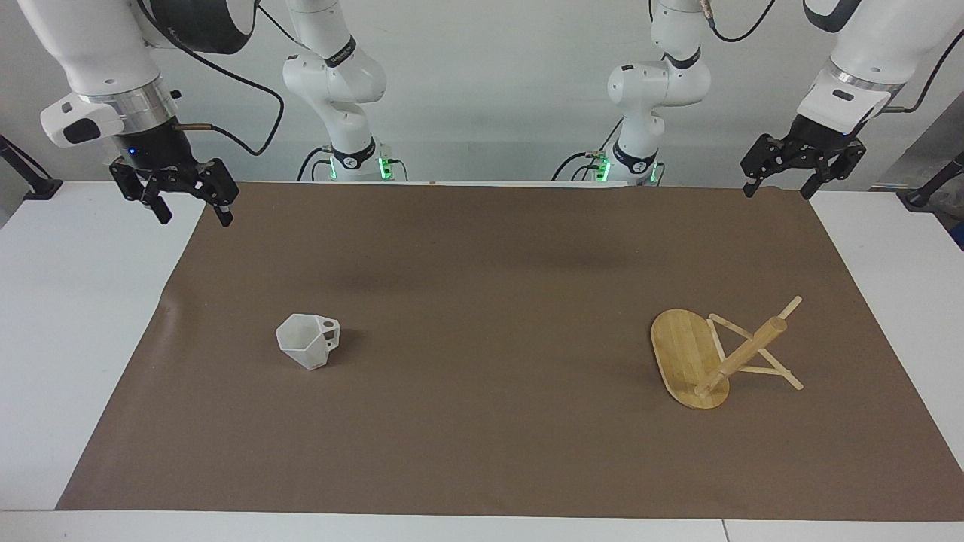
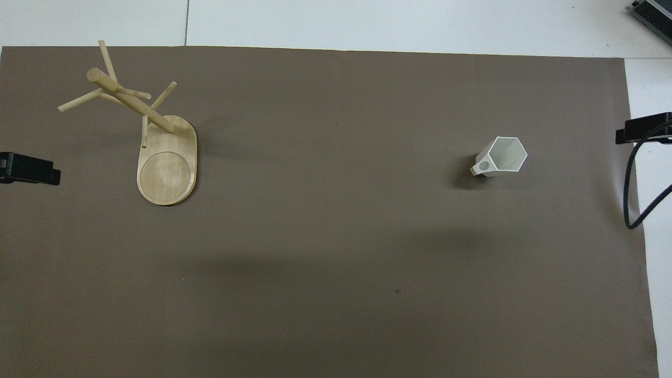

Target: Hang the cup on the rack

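The white faceted cup point(image 1: 307, 342) stands upright on the brown mat toward the right arm's end of the table, its handle pointing toward the middle; it also shows in the overhead view point(image 2: 501, 156). The bamboo rack point(image 1: 689, 357) stands on its oval base toward the left arm's end, also seen from overhead point(image 2: 167, 157). Its post is on the end of the base farther from the robots. My right gripper point(image 1: 193, 214) is open and empty, raised over the mat's corner, well away from the cup. My left gripper point(image 1: 778, 192) is open and empty, raised over the other corner near the robots.
The brown mat point(image 1: 482, 301) covers most of the white table point(image 1: 75, 316). A black cable point(image 2: 630, 199) hangs by the right gripper at the mat's edge. A dark device corner point(image 2: 653, 13) lies at the table's corner farthest from the robots.
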Robot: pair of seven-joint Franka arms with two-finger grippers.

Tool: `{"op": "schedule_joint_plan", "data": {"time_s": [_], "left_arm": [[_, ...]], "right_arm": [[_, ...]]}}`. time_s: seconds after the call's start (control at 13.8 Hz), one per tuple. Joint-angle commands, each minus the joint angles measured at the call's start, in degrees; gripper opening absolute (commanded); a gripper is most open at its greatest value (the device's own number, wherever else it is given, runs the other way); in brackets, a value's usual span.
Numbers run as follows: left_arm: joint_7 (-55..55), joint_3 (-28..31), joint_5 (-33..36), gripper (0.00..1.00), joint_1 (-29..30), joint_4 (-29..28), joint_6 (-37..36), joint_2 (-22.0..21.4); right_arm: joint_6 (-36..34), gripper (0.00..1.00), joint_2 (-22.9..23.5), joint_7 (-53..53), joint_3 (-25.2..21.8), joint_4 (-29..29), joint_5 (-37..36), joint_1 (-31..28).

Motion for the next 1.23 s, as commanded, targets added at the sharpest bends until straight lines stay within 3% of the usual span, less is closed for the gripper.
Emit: {"op": "schedule_joint_plan", "data": {"time_s": [0.0, 1.16], "left_arm": [[-0.47, -0.12, 0.79, 1.00, 0.26, -0.59, 0.01, -0.52], [-0.47, -0.12, 0.79, 1.00, 0.26, -0.59, 0.01, -0.52]], "right_arm": [[-0.65, 1.00, -0.70, 0.76, 0.11, -0.38, -0.42, -0.46], [-0.30, 1.00, -1.23, 0.05, 0.90, -1.43, -0.42, -0.37]]}}
